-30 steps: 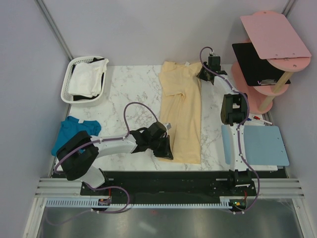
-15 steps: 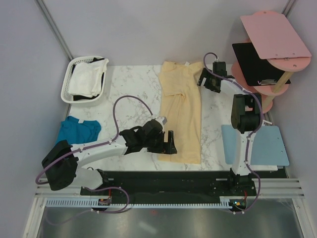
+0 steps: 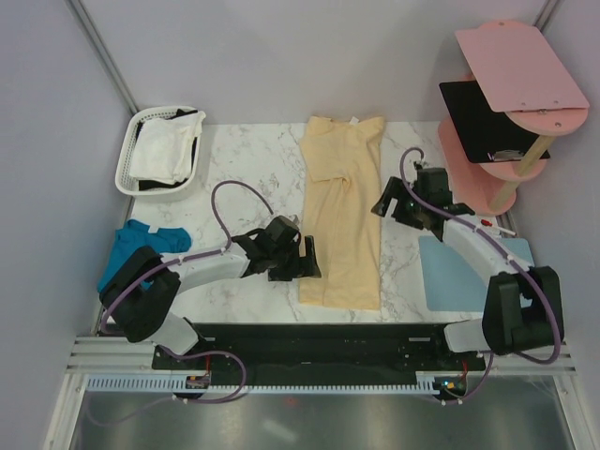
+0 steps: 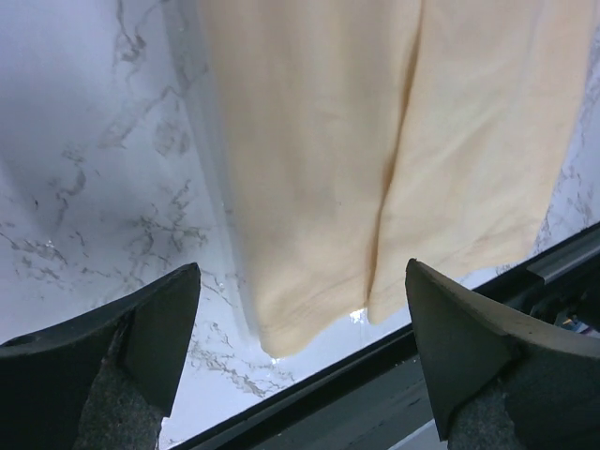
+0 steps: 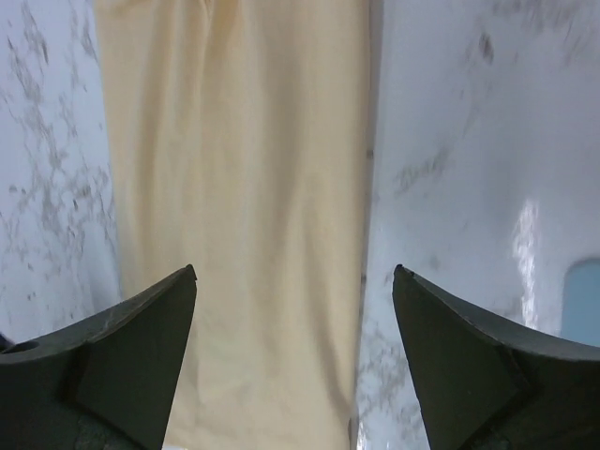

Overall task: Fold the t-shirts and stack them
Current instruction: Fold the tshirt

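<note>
- Since a second ago, your left gripper (image 3: 307, 261) and right gripper (image 3: 384, 203) have pulled off the pale yellow-cream cloth t-shirt (image 3: 342, 220).
- Both stand with jaws apart, empty, beside its long edges.
- Your shirt lies folded lengthwise, flat on the white marble table (image 3: 244, 159).

Bright, even light falls from above. The top view is sharp, with soft shadows on the table (image 3: 234, 169) beneath both arms. In the 2 wrist views the near fingers (image 4: 150, 328) are fairly sharp, and white glare glints off the marble near the shirt (image 4: 319, 141).
</note>
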You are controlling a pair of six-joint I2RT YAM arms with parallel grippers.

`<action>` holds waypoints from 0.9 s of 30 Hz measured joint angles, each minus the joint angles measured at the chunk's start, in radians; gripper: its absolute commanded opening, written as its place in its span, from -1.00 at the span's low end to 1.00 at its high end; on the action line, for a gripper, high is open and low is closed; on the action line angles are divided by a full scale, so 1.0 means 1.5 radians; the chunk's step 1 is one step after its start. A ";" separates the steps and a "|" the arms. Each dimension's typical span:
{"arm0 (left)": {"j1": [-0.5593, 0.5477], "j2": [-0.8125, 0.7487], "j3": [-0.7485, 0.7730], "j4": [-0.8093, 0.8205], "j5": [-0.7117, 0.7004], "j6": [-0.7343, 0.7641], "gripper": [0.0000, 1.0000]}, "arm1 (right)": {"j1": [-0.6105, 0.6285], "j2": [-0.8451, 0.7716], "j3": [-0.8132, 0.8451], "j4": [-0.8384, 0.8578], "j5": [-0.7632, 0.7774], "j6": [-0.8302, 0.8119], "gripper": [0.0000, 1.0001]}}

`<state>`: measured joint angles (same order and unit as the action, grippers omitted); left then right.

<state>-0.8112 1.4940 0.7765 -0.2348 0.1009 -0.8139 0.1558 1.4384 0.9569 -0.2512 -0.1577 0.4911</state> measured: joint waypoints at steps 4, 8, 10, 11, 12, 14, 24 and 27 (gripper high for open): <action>0.013 0.028 0.008 -0.001 0.005 -0.008 0.88 | 0.004 -0.102 -0.133 -0.036 -0.033 0.023 0.68; 0.013 0.031 0.008 0.002 0.014 -0.021 0.82 | 0.004 -0.204 -0.233 -0.089 -0.057 0.043 0.60; 0.013 0.031 0.002 0.007 0.022 -0.031 0.79 | 0.009 -0.244 -0.263 -0.109 -0.068 0.052 0.58; 0.013 0.029 -0.002 0.011 0.025 -0.036 0.75 | 0.013 -0.262 -0.277 -0.120 -0.073 0.057 0.56; 0.013 0.026 -0.009 0.020 0.030 -0.041 0.73 | 0.020 -0.278 -0.291 -0.127 -0.078 0.062 0.54; 0.013 0.017 -0.025 0.031 0.039 -0.052 0.67 | 0.036 -0.306 -0.320 -0.138 -0.089 0.077 0.53; 0.008 -0.008 -0.070 0.047 0.068 -0.082 0.19 | 0.134 -0.383 -0.432 -0.114 -0.135 0.185 0.38; 0.005 0.004 -0.070 0.042 0.078 -0.088 -0.38 | 0.142 -0.384 -0.451 -0.079 -0.148 0.211 0.12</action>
<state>-0.8043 1.4994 0.6712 -0.1711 0.2173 -0.9459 0.3691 0.8627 0.2810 -0.3691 -0.3794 0.8070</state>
